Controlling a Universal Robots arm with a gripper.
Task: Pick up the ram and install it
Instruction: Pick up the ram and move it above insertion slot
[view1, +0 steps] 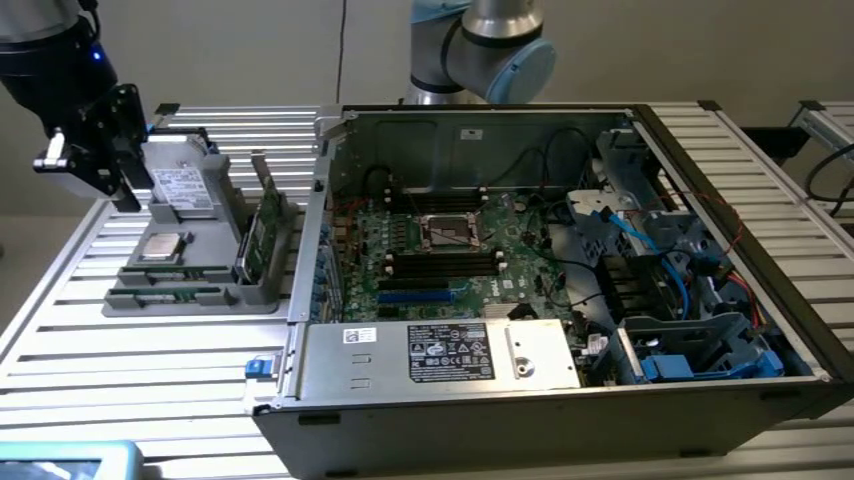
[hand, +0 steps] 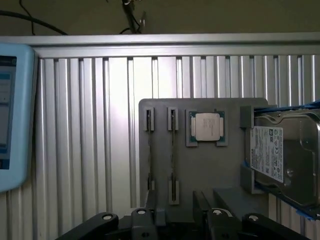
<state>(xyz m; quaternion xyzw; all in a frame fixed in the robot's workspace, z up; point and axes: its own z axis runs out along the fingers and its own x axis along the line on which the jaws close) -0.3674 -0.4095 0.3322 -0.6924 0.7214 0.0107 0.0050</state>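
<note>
Two ram sticks stand on edge in a grey holder tray on the exterior view's left. From the wrist view they appear edge-on as thin strips, one ram stick and another beside it. My gripper hangs high above the tray, near the ram sticks and CPU, clear of the sticks. In the wrist view the gripper is open, its dark fingers apart with only the tray between them. The motherboard lies in the open computer case, with black memory slots.
The tray also carries a CPU and a hard drive. A light blue device lies on the slatted aluminium table. Cables and drive cages fill the case's side on the exterior view's right.
</note>
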